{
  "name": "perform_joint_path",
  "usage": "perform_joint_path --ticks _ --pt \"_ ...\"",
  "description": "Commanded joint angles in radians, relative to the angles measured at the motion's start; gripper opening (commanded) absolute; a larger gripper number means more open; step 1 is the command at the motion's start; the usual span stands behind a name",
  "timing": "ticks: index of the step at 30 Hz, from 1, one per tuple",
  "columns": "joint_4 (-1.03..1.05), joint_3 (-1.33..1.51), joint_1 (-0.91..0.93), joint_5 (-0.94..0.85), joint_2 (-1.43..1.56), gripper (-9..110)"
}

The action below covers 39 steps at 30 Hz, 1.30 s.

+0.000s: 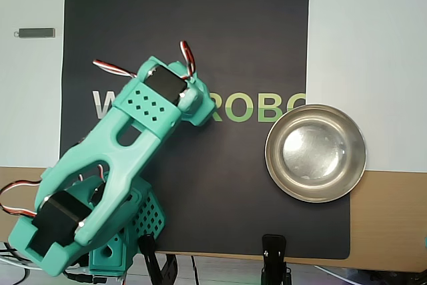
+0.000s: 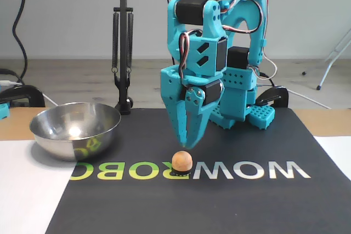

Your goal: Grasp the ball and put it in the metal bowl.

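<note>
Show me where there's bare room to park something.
Free: the dark mat above the arm in the overhead view, and below the metal bowl. Crowded: under the gripper, where the ball sits on the lettering.

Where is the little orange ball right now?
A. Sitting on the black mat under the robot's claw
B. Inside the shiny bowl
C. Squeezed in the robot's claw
A. In the fixed view the ball sits on the black mat, just below the gripper tips, and the metal bowl looks empty.
</note>
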Motion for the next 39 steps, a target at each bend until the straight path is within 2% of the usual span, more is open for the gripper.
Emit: perform_joint_path --ticks 1,39 --pt "-0.006 -0.04 -0.002 -0.002 0.003 22" --pt "-0.005 -0.074 0.025 -0.003 -0.044 24"
